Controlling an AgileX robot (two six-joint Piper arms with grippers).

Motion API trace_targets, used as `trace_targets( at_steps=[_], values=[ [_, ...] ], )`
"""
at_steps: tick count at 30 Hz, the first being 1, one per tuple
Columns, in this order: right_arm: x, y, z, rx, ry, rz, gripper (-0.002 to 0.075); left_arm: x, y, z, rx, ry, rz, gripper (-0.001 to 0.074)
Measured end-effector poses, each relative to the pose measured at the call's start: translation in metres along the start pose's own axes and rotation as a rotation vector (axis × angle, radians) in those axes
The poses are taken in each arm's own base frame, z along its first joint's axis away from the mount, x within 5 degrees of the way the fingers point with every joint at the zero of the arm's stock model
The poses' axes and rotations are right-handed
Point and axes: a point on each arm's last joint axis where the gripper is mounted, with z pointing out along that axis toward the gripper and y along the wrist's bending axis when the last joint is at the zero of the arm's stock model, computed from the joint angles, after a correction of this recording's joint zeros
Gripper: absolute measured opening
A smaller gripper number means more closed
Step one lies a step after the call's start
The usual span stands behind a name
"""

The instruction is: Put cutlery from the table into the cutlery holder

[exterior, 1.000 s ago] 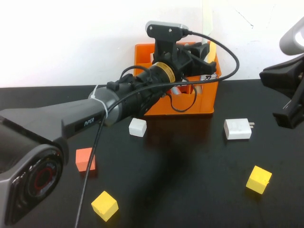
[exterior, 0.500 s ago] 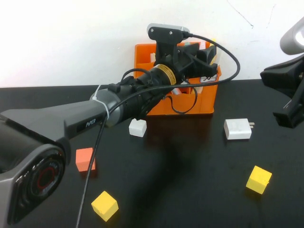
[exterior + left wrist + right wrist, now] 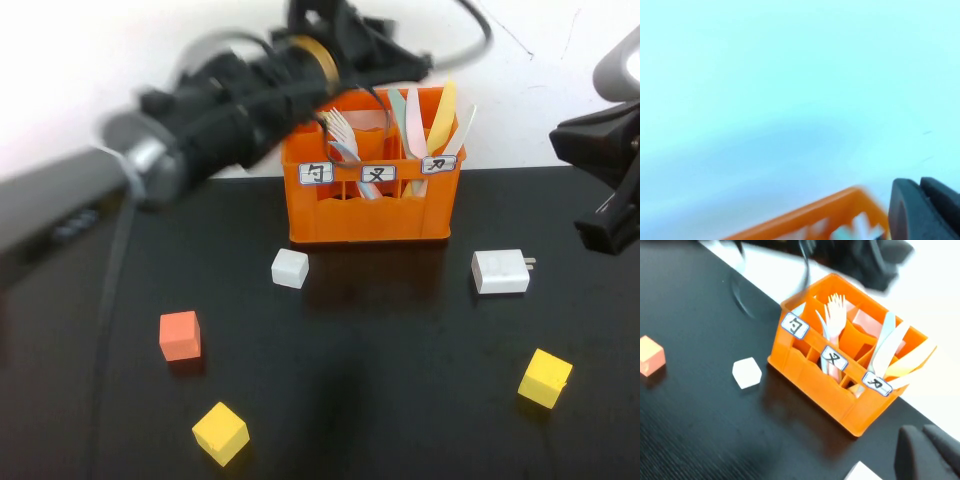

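Hovering above the back rim of the cutlery holder (image 3: 372, 195), your left gripper (image 3: 400, 62) is blurred in the high view, so its fingertips are hard to place, but its jaws are closed and nothing seems to be between them. Your right gripper (image 3: 927, 452) is parked off at the table's right edge, also closed and empty.

Working outward, the holder stands upright at the back of the table (image 3: 380, 400). A pale pink fork (image 3: 836, 322) stands in its middle compartment, and the knives, a whitish knife (image 3: 890, 347) among them, lean in the right-hand one. No cutlery lies on the black top; you only have a white block (image 3: 290, 268), an orange block (image 3: 180, 335), two yellow blocks (image 3: 220, 432) and a white plug adapter (image 3: 501, 271) scattered there.

By the look of it, you are clearing away from the last drop. Your next move likely calls only for drawing the left arm back without clipping the upright handles.
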Motion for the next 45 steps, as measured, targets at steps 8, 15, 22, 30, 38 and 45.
trace_targets(
  at_steps=[8, 15, 22, 30, 38, 45],
  values=[
    [0.005, -0.006, 0.0, 0.061, 0.059, -0.064, -0.0002, -0.06, 0.012, -0.083, -0.273, 0.19, -0.039, 0.0],
    [0.006, -0.009, -0.004, 0.101, 0.069, -0.066, -0.0002, -0.089, 0.011, -0.152, -0.331, 0.204, -0.124, 0.0],
    [0.001, -0.013, -0.044, 0.147, -0.004, -0.07, -0.0002, -0.062, 0.009, -0.221, -0.296, 0.204, -0.151, -0.0001],
    [0.005, -0.013, -0.093, 0.182, -0.057, -0.054, -0.0002, -0.015, 0.008, -0.297, -0.206, 0.098, -0.144, -0.0001],
    [0.044, 0.0, -0.107, 0.176, -0.042, -0.059, -0.0002, 0.043, 0.009, -0.357, -0.139, -0.003, -0.151, -0.0001],
    [0.095, 0.017, -0.116, 0.168, -0.052, -0.06, -0.0002, 0.074, 0.009, -0.392, -0.067, -0.149, -0.155, -0.0001]
  ],
)
